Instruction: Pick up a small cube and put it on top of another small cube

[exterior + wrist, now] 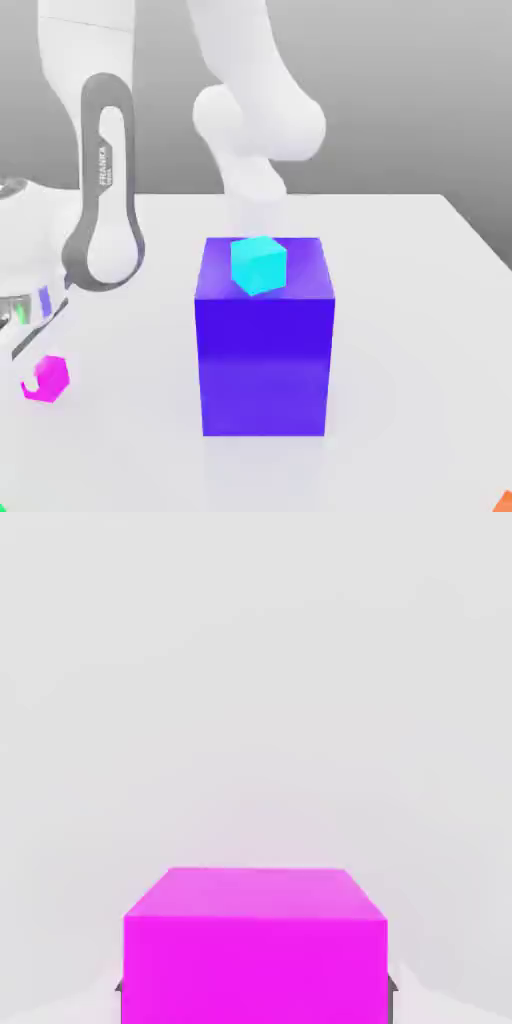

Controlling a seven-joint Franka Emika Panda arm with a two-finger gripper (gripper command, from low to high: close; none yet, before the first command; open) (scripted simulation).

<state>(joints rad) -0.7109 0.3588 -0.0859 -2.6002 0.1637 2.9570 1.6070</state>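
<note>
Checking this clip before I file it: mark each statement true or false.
1. The cyan cube sits on top of the blue block. True.
2. The magenta cube is stacked on the cyan one. False: it is low beside the block, over at the exterior view's left.
3. The hand has closed on the magenta cube. True.
4. The blue block is smaller than the cyan cube. False: it is much larger.

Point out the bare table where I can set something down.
Table: a wide patch from the blue block toward the exterior view's right, short of the orange piece; a narrower strip between block and magenta cube. Crowded: at the magenta cube, gripped by the gripper, and the block's top, under the cyan cube.
</note>
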